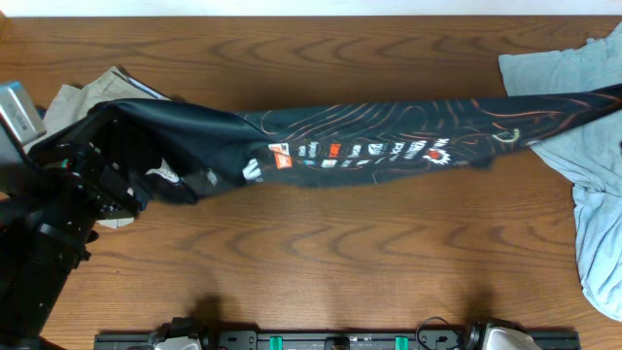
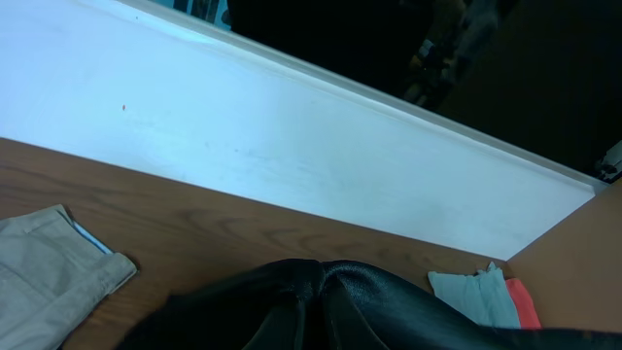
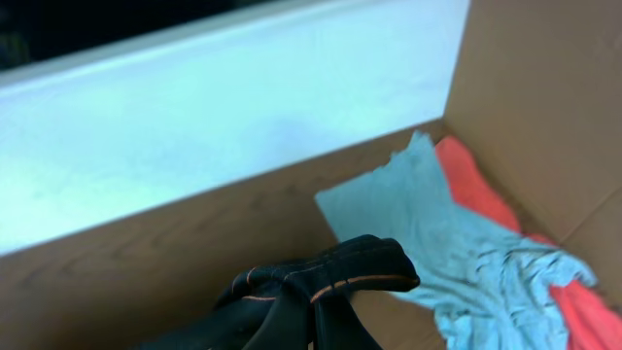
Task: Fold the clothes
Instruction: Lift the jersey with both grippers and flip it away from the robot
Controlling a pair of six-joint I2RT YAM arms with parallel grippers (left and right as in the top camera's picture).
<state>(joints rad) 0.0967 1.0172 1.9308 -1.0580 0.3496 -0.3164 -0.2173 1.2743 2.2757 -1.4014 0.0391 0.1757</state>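
The black jersey (image 1: 369,146), with thin orange contour lines and white and orange lettering, hangs stretched in a long band across the table from left to right. My left gripper (image 1: 121,180) is shut on its left end, where the cloth bunches over the fingers in the left wrist view (image 2: 321,292). The jersey's right end runs off the overhead frame's right edge. My right gripper is outside the overhead view. In the right wrist view its fingers are hidden under a pinched bunch of jersey (image 3: 330,282).
Folded khaki trousers (image 1: 73,102) lie at the far left behind my left arm, and show in the left wrist view (image 2: 49,267). A light-blue shirt (image 1: 593,204) lies crumpled at the right, over an orange-red cloth (image 3: 486,185). A white wall (image 2: 292,146) runs along the table's back edge.
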